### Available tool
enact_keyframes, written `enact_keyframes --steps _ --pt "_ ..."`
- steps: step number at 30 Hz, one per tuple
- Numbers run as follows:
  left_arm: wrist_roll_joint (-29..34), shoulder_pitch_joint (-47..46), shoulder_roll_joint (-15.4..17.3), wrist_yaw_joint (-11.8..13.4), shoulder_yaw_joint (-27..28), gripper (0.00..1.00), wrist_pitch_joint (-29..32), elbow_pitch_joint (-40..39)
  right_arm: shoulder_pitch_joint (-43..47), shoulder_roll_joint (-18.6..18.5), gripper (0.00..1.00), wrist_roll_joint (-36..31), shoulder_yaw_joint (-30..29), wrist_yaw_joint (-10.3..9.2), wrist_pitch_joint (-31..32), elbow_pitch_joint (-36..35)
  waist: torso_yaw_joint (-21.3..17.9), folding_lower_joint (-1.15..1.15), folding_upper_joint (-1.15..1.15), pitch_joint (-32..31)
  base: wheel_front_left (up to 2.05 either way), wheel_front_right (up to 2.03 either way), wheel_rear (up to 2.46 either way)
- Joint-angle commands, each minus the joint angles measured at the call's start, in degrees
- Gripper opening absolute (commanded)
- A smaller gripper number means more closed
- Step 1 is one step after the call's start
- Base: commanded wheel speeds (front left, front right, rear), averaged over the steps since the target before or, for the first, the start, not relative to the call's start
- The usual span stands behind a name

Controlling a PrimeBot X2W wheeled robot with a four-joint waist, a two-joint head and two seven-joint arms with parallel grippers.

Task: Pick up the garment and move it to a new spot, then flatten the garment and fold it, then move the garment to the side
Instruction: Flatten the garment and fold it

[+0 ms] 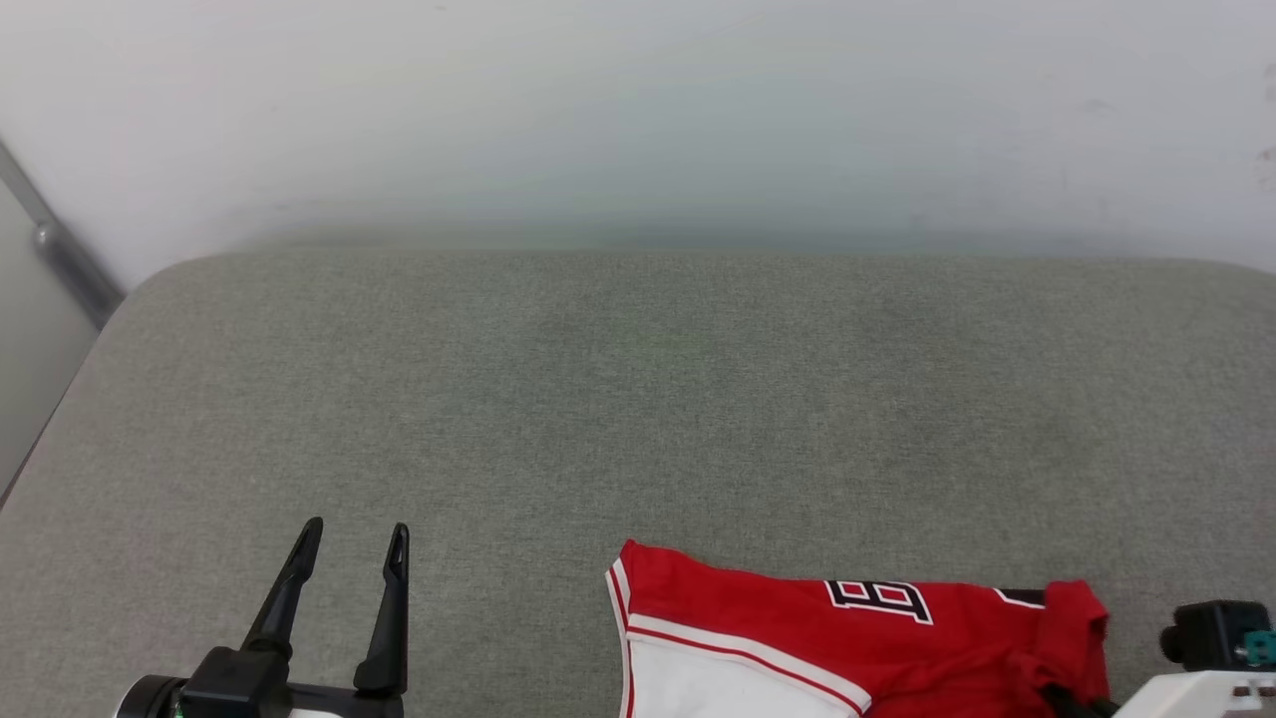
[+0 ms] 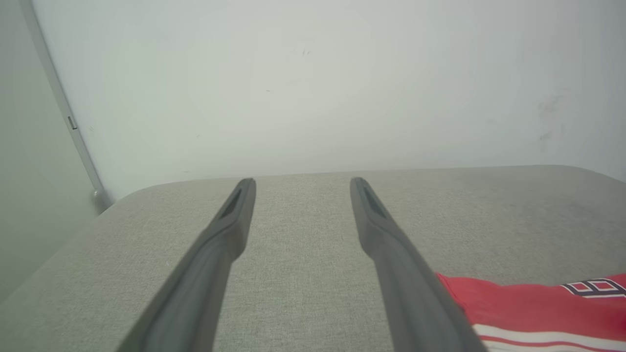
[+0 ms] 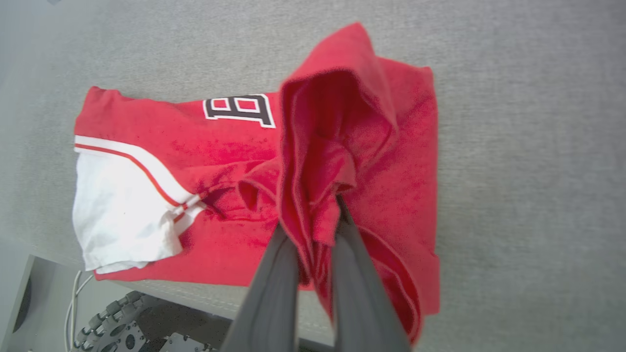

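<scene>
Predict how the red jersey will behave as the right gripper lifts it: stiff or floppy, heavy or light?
Probably floppy: the red jersey bunches into folds where the right gripper pinches it. It will likely drape and trail, since most of it lies slack on the grey cushion. Seemingly light: one pinch holds a fold up.

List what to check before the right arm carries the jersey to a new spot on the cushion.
1. Right claw shut on the garment: ok, it pinches a bunched red fold.
2. Layers caught in that pinch: cannot tell, the fingertips are buried in fabric.
3. Left claw clear of the garment: ok, it is open, empty and apart to the garment's left.
4. Free room on the cushion: ok, grey fabric lies bare beyond the garment.
5. Garment flat: not ok, it is crumpled, with the white sleeve at the cushion's near edge.
</scene>
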Motion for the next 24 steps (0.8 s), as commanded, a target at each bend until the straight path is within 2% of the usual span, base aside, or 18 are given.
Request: enact_keyframes --steps 1,5,9,14,24 --pt "0.06 0.35 0.01 -0.12 0.0 1.0 -0.24 -0.14 0.22 1.89 0.0 0.35 0.76 -0.03 1.3 -1.64 0.41 0.0 0.0 -0.02 0.0 0.0 0.0" --pt "0.03 0.05 0.33 -0.11 -0.44 1.0 -0.24 0.01 -0.36 7.71 0.0 1.09 3.05 -0.03 5.33 -4.91 1.7 0.0 0.0 -0.12 0.0 0.0 0.0" --pt "-0.25 -0.37 0.56 -0.12 -0.37 1.0 -0.24 0.17 -1.51 11.27 0.0 2.15 4.3 -0.03 7.6 -6.29 3.11 0.0 0.0 0.08 0.0 0.0 0.0" --pt "-0.16 -1.26 1.16 -0.13 -0.4 1.0 -0.24 -0.49 -3.06 11.89 0.0 6.34 7.91 -0.03 7.25 -3.72 4.56 0.0 0.0 0.42 0.0 0.0 0.0" --pt "-0.89 -2.16 1.73 -0.12 -1.61 1.0 -0.19 -1.13 -8.54 11.88 0.0 10.85 16.76 -0.02 -1.35 8.27 7.12 0.0 0.0 1.34 0.0 0.0 0.0"
